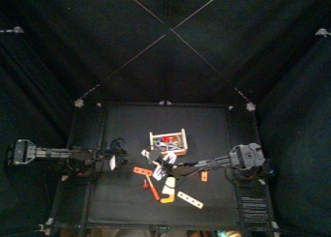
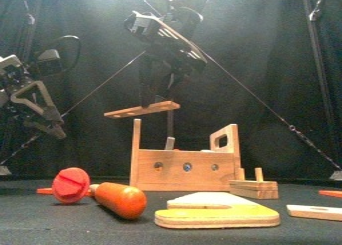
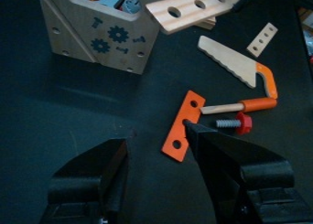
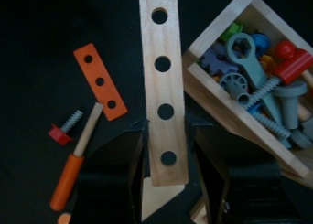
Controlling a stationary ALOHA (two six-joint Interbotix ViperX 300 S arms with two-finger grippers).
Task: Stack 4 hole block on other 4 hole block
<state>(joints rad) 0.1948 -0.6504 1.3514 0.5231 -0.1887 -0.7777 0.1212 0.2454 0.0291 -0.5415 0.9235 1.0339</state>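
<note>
My right gripper (image 4: pixel 166 141) is shut on a pale yellow wooden 4 hole block (image 4: pixel 163 77). It holds the block in the air beside the wooden toolbox (image 4: pixel 251 100). In the front view the block (image 2: pixel 140 110) hangs nearly level above the toolbox (image 2: pixel 187 169), under the right gripper (image 2: pixel 160 89). An orange 3 hole block (image 4: pixel 98 81) lies flat on the table; it also shows in the left wrist view (image 3: pixel 184 125). My left gripper (image 3: pixel 166 144) is open and empty, hovering over that orange block.
A wooden saw with an orange handle (image 3: pixel 239 68), a screwdriver (image 4: pixel 73 164), a red bolt (image 3: pixel 239 125) and a short pale holed strip (image 3: pixel 263 37) lie near the orange block. The toolbox holds several toy tools. A red bolt (image 2: pixel 70 184) and flat wooden pieces (image 2: pixel 214 214) lie at the front edge.
</note>
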